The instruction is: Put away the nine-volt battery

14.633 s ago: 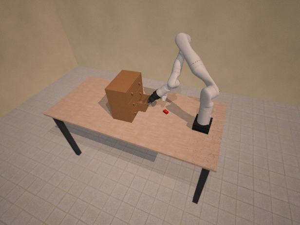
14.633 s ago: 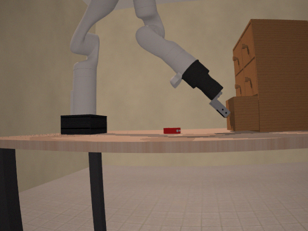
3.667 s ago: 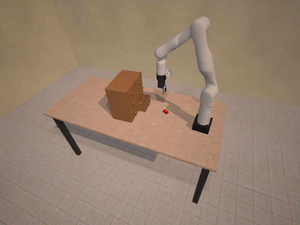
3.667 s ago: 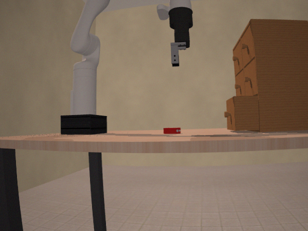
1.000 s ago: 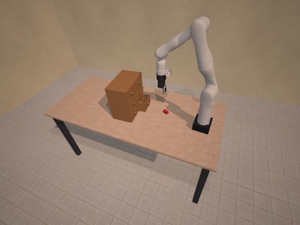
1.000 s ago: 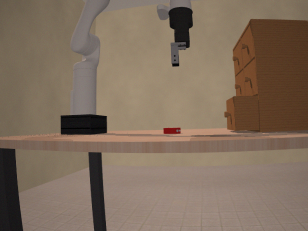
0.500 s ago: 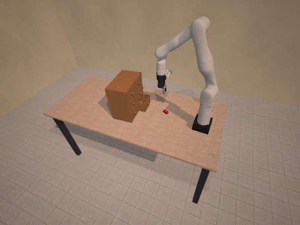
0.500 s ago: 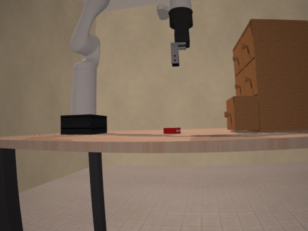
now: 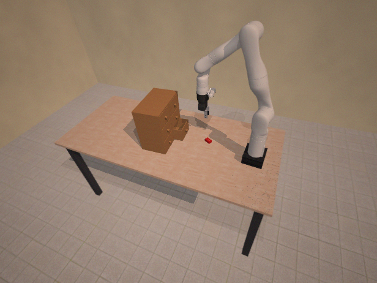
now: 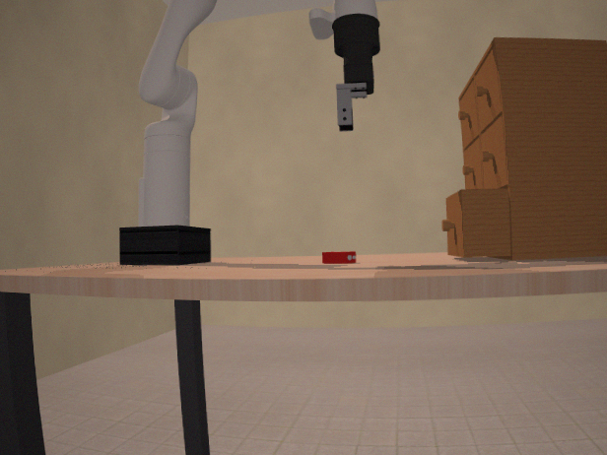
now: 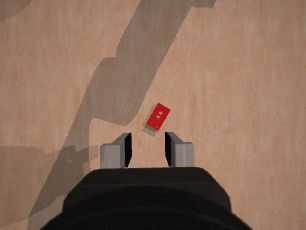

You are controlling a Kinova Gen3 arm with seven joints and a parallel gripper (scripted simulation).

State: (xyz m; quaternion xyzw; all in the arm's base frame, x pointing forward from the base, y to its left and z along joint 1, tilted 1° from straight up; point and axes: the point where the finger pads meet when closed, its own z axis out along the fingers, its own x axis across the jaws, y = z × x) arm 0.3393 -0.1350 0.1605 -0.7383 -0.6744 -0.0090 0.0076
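Your gripper hangs high over the table, fingers apart with nothing between them, and there's the red nine-volt battery, lying flat below, just ahead of the fingertips in the wrist view. Its long axis slants up and to the right there, so you'll likely want a forward shift and a wrist turn before you drop to straddle its narrow sides, with the pulled-out drawer waiting beyond at the chest.

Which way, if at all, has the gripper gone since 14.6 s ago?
Yes: the gripper moved up and away from the chest, toward the arm's base.
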